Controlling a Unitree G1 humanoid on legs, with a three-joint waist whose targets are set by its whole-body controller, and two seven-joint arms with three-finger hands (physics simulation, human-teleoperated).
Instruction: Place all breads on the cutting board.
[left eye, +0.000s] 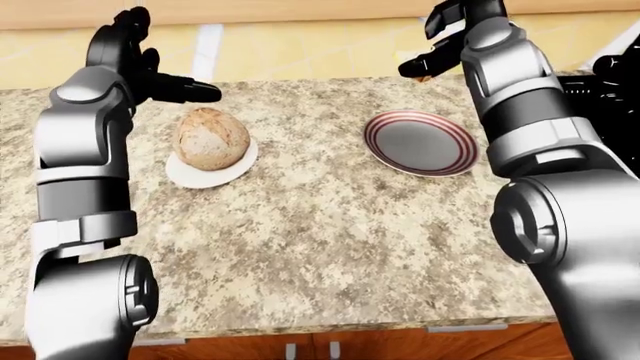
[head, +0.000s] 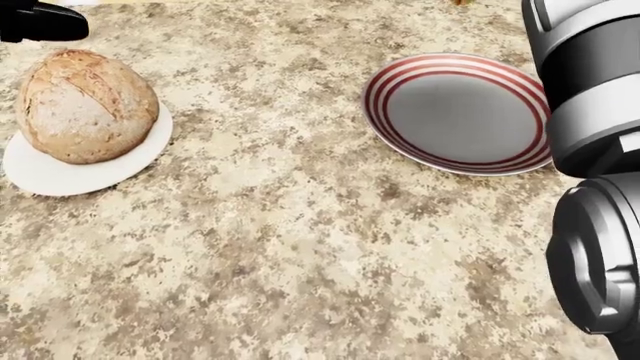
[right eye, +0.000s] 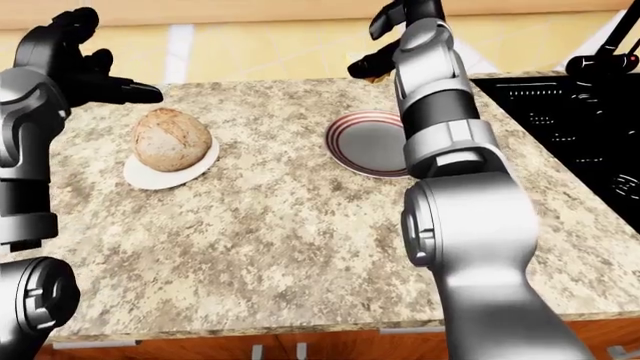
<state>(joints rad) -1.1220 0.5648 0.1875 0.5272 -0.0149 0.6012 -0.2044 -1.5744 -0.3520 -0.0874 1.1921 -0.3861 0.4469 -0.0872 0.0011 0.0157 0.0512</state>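
A round brown bread loaf (left eye: 210, 138) sits on a small white plate (left eye: 190, 174) on the left of the granite counter. Just above and left of the loaf hovers my left hand (left eye: 168, 73), open, one black finger pointing right, not touching the bread. At the top of the left-eye view my right hand (left eye: 436, 54) is raised above the far counter edge. Its fingers are curled round a small brown piece of bread (left eye: 424, 77), mostly hidden. Below that hand lies a red-striped plate (left eye: 421, 142) with nothing on it. No cutting board shows in any view.
The speckled granite counter (left eye: 320, 240) runs across all views, with its near edge and cabinet doors at the bottom. A black stove top (right eye: 570, 120) lies right of the striped plate. A yellow wall (left eye: 300, 49) stands behind the counter.
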